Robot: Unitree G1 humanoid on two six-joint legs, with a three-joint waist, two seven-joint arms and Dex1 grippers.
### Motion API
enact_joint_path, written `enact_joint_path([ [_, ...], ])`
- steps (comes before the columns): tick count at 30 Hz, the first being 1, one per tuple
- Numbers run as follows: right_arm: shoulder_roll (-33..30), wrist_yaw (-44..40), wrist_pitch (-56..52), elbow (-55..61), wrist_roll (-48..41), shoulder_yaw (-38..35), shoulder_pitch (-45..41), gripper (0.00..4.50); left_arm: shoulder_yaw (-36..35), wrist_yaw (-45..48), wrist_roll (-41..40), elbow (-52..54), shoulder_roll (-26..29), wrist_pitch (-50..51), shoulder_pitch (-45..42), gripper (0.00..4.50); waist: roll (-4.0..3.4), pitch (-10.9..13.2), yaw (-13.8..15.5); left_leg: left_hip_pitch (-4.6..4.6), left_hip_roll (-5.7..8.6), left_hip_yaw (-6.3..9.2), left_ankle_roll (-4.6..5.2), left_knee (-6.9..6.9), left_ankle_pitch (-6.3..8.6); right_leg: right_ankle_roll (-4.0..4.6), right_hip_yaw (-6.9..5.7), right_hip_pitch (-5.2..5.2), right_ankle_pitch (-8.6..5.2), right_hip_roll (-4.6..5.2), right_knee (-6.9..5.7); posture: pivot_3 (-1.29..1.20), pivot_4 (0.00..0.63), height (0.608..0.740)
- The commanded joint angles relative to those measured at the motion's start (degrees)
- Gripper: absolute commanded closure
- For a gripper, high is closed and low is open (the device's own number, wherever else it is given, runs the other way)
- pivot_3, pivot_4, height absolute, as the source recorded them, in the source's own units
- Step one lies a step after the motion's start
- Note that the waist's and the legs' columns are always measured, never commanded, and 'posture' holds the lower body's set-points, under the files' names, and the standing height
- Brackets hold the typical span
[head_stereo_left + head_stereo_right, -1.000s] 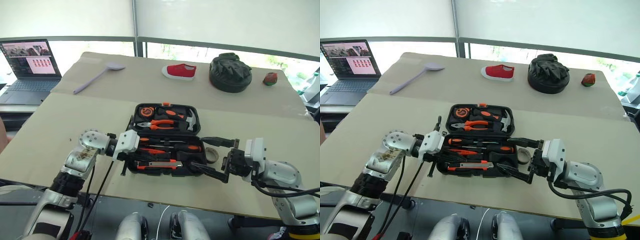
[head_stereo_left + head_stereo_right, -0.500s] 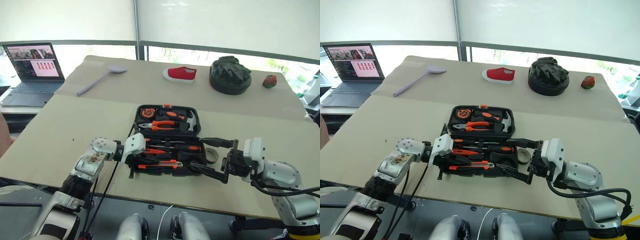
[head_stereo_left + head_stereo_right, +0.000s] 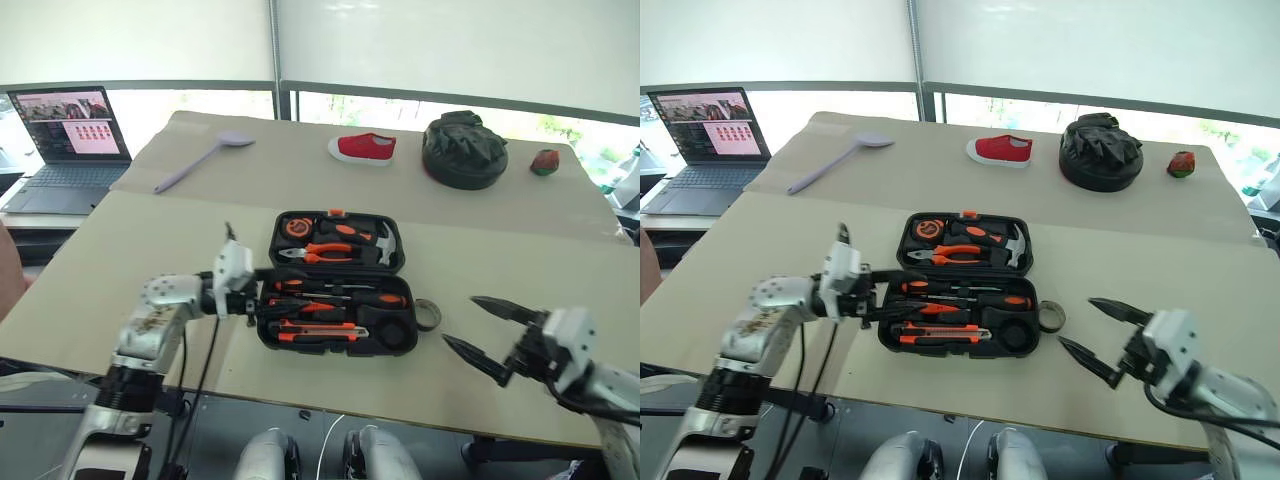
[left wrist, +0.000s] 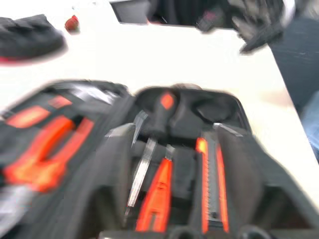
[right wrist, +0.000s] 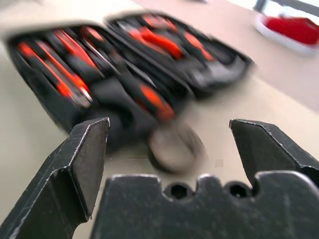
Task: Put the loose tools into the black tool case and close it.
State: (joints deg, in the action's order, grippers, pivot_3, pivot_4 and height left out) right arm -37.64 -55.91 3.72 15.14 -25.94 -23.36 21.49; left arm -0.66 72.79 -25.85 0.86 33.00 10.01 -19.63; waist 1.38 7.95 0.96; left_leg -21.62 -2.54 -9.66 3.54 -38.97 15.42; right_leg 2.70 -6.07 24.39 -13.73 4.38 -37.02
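Note:
The black tool case [image 3: 392, 262] lies open in the middle of the table. Its near half holds screwdrivers [image 3: 345, 296] and an orange-black utility knife [image 3: 322, 333] in moulded slots. A small grey tape roll [image 3: 427, 314] lies on the table just right of the case. My left gripper [image 3: 250, 272] hovers at the case's left edge, pointing right, open with nothing between its fingers. My right gripper [image 3: 462, 322] stands open and empty to the right of the tape roll, near the table's front edge. In the right wrist view the tape roll [image 5: 174, 144] lies just beyond its fingers [image 5: 79, 164].
The case's far half holds orange-handled pliers [image 3: 320, 251], a hammer and a tape measure. At the back lie a lilac spoon [image 3: 198, 161], a red shoe [image 3: 362, 147], a round black bag [image 3: 462, 150] and a small red thing [image 3: 545, 160]. A laptop [image 3: 65, 130] stands far left.
My left gripper has opened and lifted back to the case's left edge. My right gripper, still open, has pulled away from the case to the right and toward the front edge.

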Motion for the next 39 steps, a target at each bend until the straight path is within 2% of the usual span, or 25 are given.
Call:
enact_joint_path([
  [1,-0.14,-2.72,6.92,-2.67,1.71,-4.02,4.2,0.0,-4.38,3.96,-1.89,-1.45,3.77,-3.49,2.79,0.04,-0.01,0.04,-0.33,0.08,0.0,0.01,0.01,0.02,0.02,0.0,0.0,-0.04,0.0,0.0,0.0,0.0,0.15,0.74],
  [4,-2.2,-4.67,11.38,-4.63,4.81,-3.41,4.96,0.0,-8.62,7.92,-3.07,-7.39,7.27,-6.77,5.13,0.04,-0.05,0.05,-0.59,0.23,-0.02,0.01,-0.3,0.07,0.17,0.0,0.05,-0.04,0.0,-0.01,-0.03,0.0,0.15,0.74],
  [8,-5.97,-5.8,11.06,-2.41,5.91,0.35,-1.12,0.0,-9.53,10.56,-5.22,-8.61,9.44,-4.29,5.21,0.04,-0.18,0.15,-0.94,0.28,-0.04,0.01,-0.47,0.1,0.25,0.01,0.06,-0.02,-0.01,-0.01,-0.04,0.0,0.15,0.74],
  [14,-18.34,-11.59,-6.56,0.52,7.92,14.3,-18.17,0.0,-4.98,10.52,-5.56,-2.26,5.6,-4.53,3.01,0.04,-0.25,0.24,-0.07,0.09,-0.01,-0.02,-0.35,0.06,0.29,0.03,0.06,0.08,0.01,0.03,0.01,0.0,0.15,0.74],
  [16,-19.52,-12.88,-9.6,-1.0,9.71,19.22,-24.62,0.0,-3.2,10.47,-4.82,-0.74,4.44,-4.89,2.79,0.04,-0.23,0.25,-0.19,-0.15,0.0,-0.01,-0.01,0.0,0.07,0.06,0.01,0.23,0.03,0.05,0.02,0.0,0.15,0.74],
  [19,-19.95,-14.17,-11.06,-4.18,12.75,24.06,-30.29,0.0,-1.68,9.66,-4.57,1.02,3.29,-4.63,2.64,0.04,-0.16,0.27,-0.08,-0.4,0.01,0.0,-0.15,0.0,-0.02,0.08,-0.06,0.43,0.02,0.02,0.04,0.0,0.15,0.74],
  [23,-21.14,-15.97,-12.37,-8.39,16.14,27.88,-32.79,0.0,-0.5,9.19,-4.42,2.16,3.1,-4.63,2.55,0.04,-0.15,0.27,-0.08,-0.7,0.03,-0.02,-0.44,-0.03,-0.21,0.38,-0.09,0.69,0.19,-0.01,0.01,0.0,0.15,0.74],
  [28,-18.61,-15.22,-9.16,-13.88,19.4,31.06,-36.8,0.0,-0.33,8.14,-4.79,3.14,3.02,-4.22,3.2,0.04,-0.12,0.3,-0.41,-0.69,0.04,-0.04,-0.42,-0.13,-0.2,-0.05,-0.07,0.65,-0.02,0.0,0.01,0.0,0.15,0.74],
  [31,-17.25,-16.02,-5.43,-15.6,20.77,32.86,-36.5,0.74,-0.2,8.29,-4.42,2.83,3.15,-4.92,4.05,0.0,-0.06,0.33,-0.52,-0.58,0.02,-0.04,-0.46,-0.13,-0.22,-0.07,-0.06,0.6,0.0,-0.01,-0.05,0.0,0.15,0.74],
  [39,-15.98,-15.74,-2.06,-18.28,21.46,31.62,-38.09,3.49,-0.33,8.13,-4.05,2.16,2.91,-5.5,3.81,0.0,-0.04,0.34,-0.65,-0.45,-0.02,-0.03,-0.59,-0.12,-0.31,-0.06,-0.01,0.54,0.1,-0.02,-0.14,0.0,0.15,0.74],
])
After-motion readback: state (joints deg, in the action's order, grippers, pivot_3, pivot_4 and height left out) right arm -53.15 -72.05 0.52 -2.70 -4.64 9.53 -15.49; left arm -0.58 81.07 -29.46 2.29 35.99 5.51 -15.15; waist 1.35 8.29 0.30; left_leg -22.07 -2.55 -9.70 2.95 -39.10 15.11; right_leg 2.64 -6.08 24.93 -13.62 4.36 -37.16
